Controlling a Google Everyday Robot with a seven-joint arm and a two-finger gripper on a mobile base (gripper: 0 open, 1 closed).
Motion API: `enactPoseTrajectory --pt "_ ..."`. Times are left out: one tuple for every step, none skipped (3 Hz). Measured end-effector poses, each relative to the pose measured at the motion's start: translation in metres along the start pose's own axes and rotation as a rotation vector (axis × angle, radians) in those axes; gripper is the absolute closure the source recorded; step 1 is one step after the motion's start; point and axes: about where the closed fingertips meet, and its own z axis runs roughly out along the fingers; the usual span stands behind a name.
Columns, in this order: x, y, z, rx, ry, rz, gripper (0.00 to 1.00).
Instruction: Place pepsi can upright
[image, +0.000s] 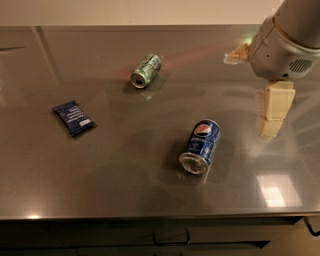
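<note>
The pepsi can (201, 145) is dark blue with the round red-white-blue logo. It lies on its side on the grey steel table (125, 185), right of the middle, with its silver end facing the front edge. My gripper (271, 119) hangs from the grey arm (285, 42) at the right side of the table. It is to the right of the can and a little behind it, apart from it and holding nothing.
A green can (145, 70) lies on its side at the back, left of the middle. A flat dark blue snack packet (73, 117) lies at the left. The table's front edge runs along the bottom, with dark cabinet fronts (150, 237) below.
</note>
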Motion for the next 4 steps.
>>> enactPoseTrajectory --pt "-0.01 -0.009 0.018 -0.025 -0.003 -0.181 0.0" --pt "-0.016 -0.015 0.028 -0.038 -0.001 -0.3 0.0" --pt "-0.019 -0.014 0.036 -0.054 0.004 -0.422 0.0" --pt "-0.021 -0.013 0.042 -0.067 0.008 -0.523 0.0"
